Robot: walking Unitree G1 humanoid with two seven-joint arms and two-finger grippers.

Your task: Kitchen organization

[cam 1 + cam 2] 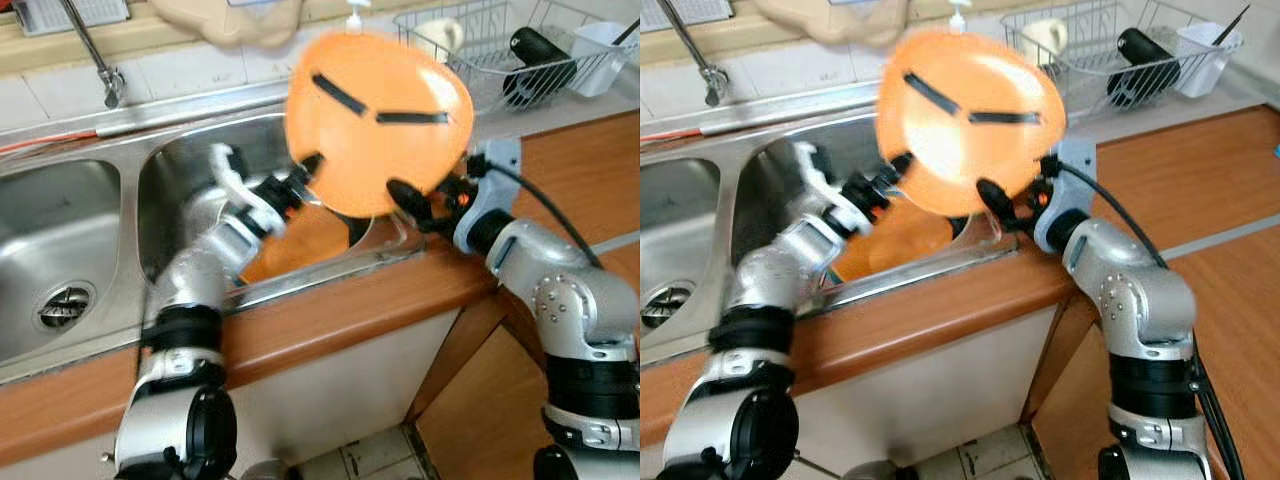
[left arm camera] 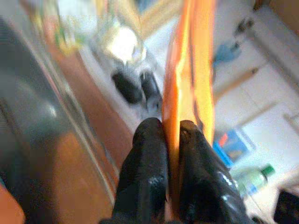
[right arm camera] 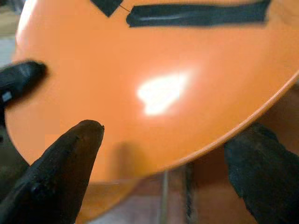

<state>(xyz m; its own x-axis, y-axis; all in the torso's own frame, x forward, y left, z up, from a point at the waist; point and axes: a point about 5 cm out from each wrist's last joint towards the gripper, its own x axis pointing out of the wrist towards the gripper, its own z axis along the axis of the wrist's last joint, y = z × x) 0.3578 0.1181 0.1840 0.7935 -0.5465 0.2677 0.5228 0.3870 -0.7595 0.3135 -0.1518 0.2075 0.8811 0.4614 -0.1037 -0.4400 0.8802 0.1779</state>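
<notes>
Round orange plastic plate with black strips [image 1: 380, 125] held up on edge above the right basin of the stainless steel double sink [image 1: 90, 230]. Left gripper [image 2: 172, 140] pinches the plate's lower left rim, fingers pressed together on either face. Right gripper [image 3: 163, 163] sits at the lower right rim, fingers spread wide, one before the plate and one behind (no clear contact). More orange ware [image 1: 300, 245] lies in the basin below. White wire dish rack [image 1: 520, 50] stands behind on the wooden counter [image 1: 330, 310].
</notes>
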